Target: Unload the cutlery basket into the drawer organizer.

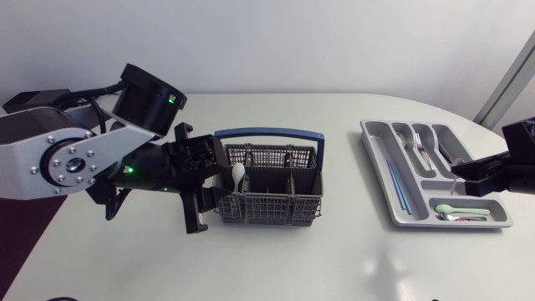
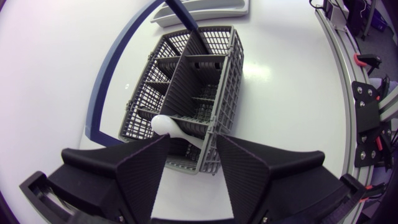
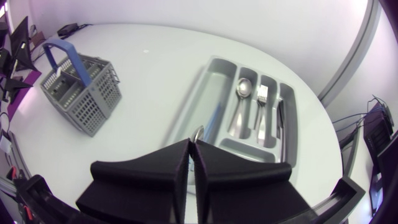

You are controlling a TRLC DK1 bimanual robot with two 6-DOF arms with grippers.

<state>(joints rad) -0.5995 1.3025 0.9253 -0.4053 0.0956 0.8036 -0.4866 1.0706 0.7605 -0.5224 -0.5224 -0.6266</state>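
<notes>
Left end effector (image 2: 191, 149) stands wide at the cutlery basket's (image 1: 267, 206) left end, a white spoon (image 2: 166, 126) just ahead between its fingers. Right end effector (image 3: 191, 147), fingers pressed together, hovers over the drawer organizer (image 3: 219, 81) by the desk's right edge.

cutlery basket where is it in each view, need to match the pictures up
Head view: the cutlery basket stands mid-table, right against the left gripper.
Left wrist view: the basket sits just ahead of that gripper's open fingers.
Right wrist view: the basket is far across the table from the right gripper, off beside the drawer organizer.
Shared landmark: its blue handle.
</notes>
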